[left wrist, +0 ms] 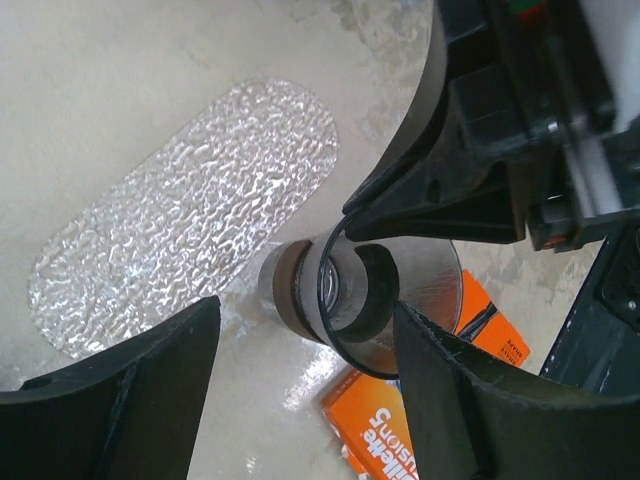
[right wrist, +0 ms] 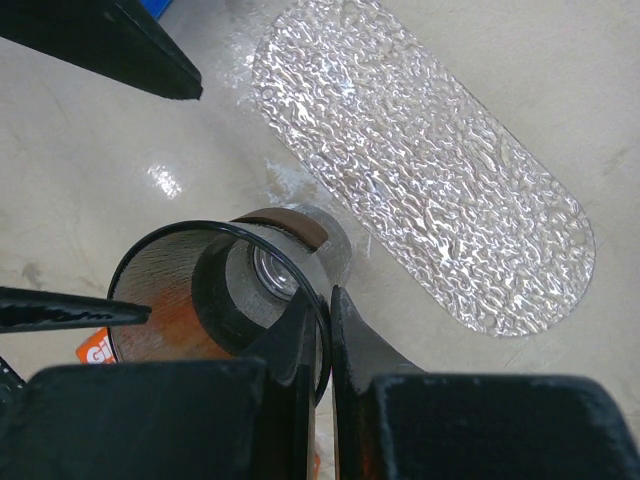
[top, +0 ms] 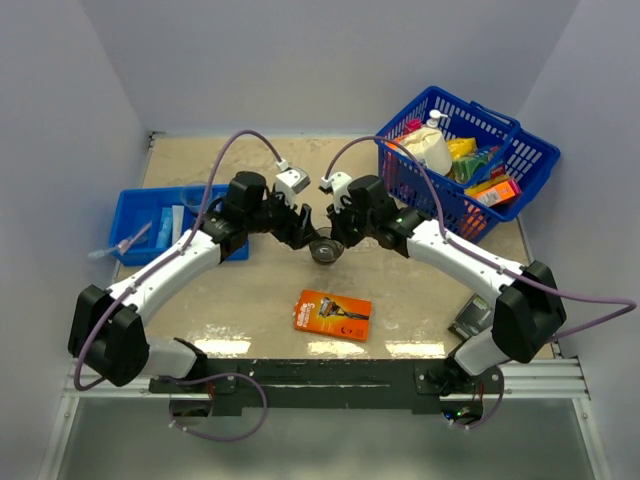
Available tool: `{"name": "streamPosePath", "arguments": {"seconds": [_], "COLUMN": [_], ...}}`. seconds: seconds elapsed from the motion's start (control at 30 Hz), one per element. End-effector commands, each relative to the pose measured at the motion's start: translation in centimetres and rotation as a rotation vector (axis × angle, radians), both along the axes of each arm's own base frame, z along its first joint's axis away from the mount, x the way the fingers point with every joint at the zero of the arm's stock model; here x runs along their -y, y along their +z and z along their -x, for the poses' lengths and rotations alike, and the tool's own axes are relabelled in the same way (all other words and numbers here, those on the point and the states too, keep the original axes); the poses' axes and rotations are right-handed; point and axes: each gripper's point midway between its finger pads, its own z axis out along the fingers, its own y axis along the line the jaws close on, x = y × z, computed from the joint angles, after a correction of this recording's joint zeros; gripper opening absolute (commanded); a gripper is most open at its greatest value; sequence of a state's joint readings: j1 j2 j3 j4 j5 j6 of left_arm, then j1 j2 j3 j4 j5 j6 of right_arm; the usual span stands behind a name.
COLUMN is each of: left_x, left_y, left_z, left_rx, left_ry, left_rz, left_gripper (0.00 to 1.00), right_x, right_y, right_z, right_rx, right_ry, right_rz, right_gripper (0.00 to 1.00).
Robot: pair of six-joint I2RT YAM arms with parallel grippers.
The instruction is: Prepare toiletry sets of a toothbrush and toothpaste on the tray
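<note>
1. Both arms reach inward and meet at mid-table. The right gripper (right wrist: 325, 295) pinches the rim of a brownish cup (right wrist: 215, 300), one finger inside and one outside. The left gripper (left wrist: 305, 330) is released, its fingers spread either side of the cup's rim.
2. Only the wrist views show the tray (right wrist: 420, 160), clear and textured, flat on the table just beside the cup.
3. The top view shows a blue bin (top: 135, 208) holding pale items and a wire basket (top: 520, 165) packed with goods.

The beige, glossy counter (top: 250, 290) carries a blue bin (top: 150, 192) at its left edge and a blue wire basket (top: 430, 205) at the far right corner. A clear, ripple-textured tray (right wrist: 420, 160) lies flat near the middle. An orange razor pack (top: 333, 314) lies toward the near edge, and a dark flat pack (top: 472, 318) near right.
</note>
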State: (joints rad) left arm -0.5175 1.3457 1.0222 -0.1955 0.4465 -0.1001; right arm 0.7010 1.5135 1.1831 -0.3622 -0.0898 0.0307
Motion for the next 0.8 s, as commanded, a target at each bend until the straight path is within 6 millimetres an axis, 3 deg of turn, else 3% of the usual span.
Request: {"name": "streamPosePath", "arguments": {"seconds": [0.0,0.13,0.5,0.6,0.77], "left_x": [0.5,0.7,1.2,1.2,1.2], "left_y": [0.9,0.3,-1.8,-2.1,-2.4], "left_z": [-0.1,-0.2,-0.3,-0.3,-0.4], "left_rx": [0.012,-0.019,-0.116,-0.124,-0.133], "left_ry": [-0.037,-0.029,0.0,0.013,0.02], "left_rz": [0.013,0.013,0.02,0.01,0.007], "left_gripper": [0.73,0.7,0.51,0.45,0.26], "right_x": [-2.0,-2.2,-2.7,-2.7,-2.5], "right_y": [6.0,6.4,6.9,7.1,7.5], "right_z": [-0.7,-0.8,-1.1,-1.4,-1.9], "right_rx": [0.138,0.148,0.193,0.201,0.215], "right_ry": [0.07,0.072,0.038,0.02,-0.02], "right_rz": [-0.137,-0.15,-0.144,-0.149,-0.152], "right_gripper": [0.0,0.0,0.0,0.0,0.0]}}
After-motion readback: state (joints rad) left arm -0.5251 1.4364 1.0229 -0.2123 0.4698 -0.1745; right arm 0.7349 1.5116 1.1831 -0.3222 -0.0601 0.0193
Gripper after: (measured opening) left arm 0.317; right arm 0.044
